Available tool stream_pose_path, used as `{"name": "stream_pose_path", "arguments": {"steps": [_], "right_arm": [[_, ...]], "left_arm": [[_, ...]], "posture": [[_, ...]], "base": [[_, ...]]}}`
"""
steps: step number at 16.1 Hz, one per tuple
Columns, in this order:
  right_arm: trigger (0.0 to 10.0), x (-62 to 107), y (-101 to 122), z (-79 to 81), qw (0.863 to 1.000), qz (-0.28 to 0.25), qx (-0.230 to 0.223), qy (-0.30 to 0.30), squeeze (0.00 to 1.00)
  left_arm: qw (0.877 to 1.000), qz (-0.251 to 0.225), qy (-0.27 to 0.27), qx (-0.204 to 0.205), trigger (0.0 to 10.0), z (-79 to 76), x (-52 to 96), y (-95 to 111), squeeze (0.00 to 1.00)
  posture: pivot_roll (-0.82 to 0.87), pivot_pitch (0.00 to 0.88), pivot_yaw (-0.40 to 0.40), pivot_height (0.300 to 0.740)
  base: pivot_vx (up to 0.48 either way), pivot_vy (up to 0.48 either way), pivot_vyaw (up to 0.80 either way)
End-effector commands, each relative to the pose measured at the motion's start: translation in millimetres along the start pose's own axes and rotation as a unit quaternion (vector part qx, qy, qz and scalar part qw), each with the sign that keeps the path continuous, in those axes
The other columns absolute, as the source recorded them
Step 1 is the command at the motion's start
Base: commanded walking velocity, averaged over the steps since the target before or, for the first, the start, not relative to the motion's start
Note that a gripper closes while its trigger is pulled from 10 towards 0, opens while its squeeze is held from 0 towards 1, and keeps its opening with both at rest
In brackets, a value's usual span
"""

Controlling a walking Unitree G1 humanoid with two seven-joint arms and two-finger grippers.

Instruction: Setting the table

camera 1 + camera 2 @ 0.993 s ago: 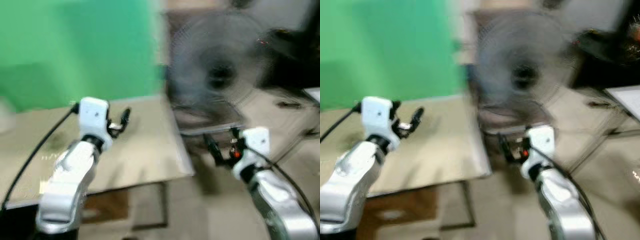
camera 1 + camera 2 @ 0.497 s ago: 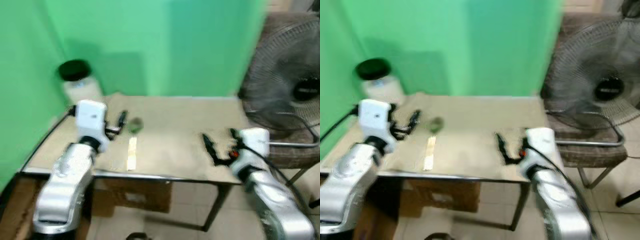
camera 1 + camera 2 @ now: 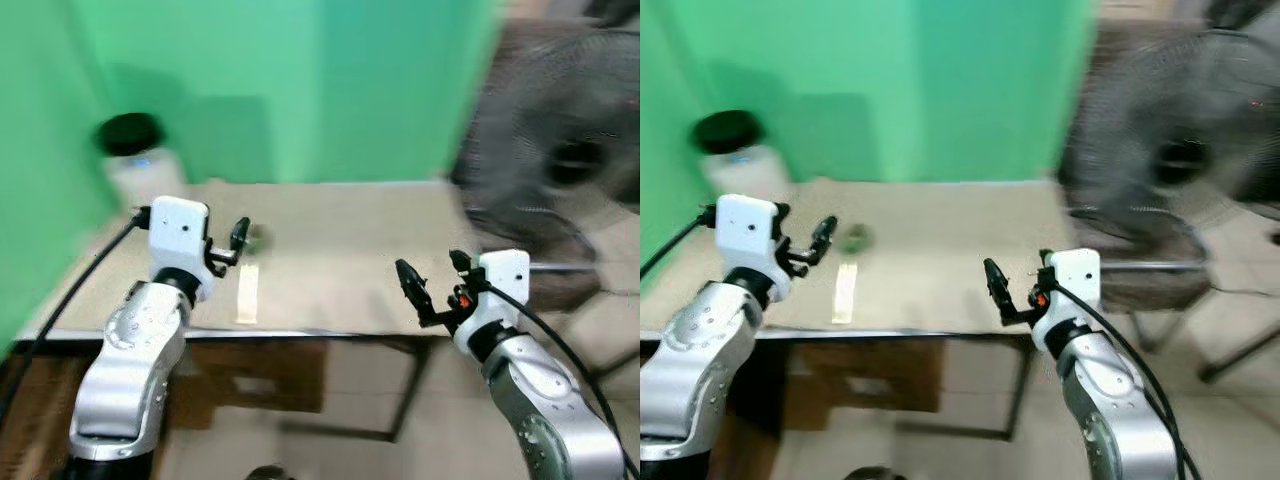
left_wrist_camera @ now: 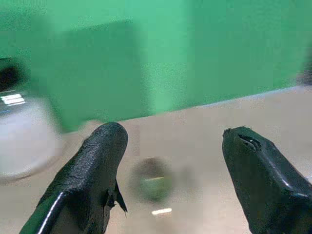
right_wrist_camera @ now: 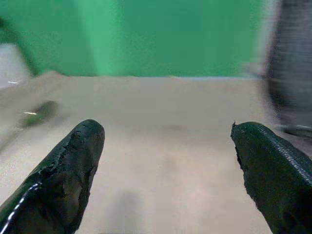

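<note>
Left gripper (image 3: pixel 238 238) raised above the near-left part of the bench (image 3: pixel 340 250), fingers spread apart and grasping nothing. Just beyond its tips, the small round greenish bowl of a spoon, blurred. Just right of the arm, the spoon's pale flat handle (image 3: pixel 246 295) lying on the bench, pointing from near to far. At the far-left corner, a white jar with a black lid (image 3: pixel 135 160), against the green wall (image 3: pixel 290 90).

Right gripper (image 3: pixel 432 287) held over the near-right edge of the bench, released, fingers wide apart, nothing between. Far right, a standing fan (image 3: pixel 565 160), blurred.
</note>
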State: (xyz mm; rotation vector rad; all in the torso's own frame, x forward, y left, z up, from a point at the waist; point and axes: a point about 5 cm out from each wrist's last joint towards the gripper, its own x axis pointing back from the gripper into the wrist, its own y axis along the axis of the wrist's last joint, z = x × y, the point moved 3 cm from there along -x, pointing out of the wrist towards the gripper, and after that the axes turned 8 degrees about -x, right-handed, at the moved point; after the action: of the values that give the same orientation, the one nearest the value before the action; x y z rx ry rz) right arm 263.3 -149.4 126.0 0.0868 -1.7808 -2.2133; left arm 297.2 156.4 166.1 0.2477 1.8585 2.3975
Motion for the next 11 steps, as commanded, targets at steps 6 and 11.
{"name": "stream_pose_path", "arguments": {"steps": [6,11], "right_arm": [[10.0,-3.5,2.7,0.5,0.999,0.022,0.014,0.033,0.00],[10.0,-20.9,0.7,10.0,0.994,0.063,0.036,0.085,0.00]], "left_arm": [[0.995,0.094,0.040,0.013,10.0,21.1,-3.9,-27.6,0.00],[0.990,0.136,-0.016,0.035,10.0,34.8,-30.9,-35.1,1.00]], "posture": [[0.10,0.000,0.049,0.740],[0.10,0.000,0.046,0.740]], "base": [[0.000,0.000,0.00],[0.000,0.000,0.00]]}}
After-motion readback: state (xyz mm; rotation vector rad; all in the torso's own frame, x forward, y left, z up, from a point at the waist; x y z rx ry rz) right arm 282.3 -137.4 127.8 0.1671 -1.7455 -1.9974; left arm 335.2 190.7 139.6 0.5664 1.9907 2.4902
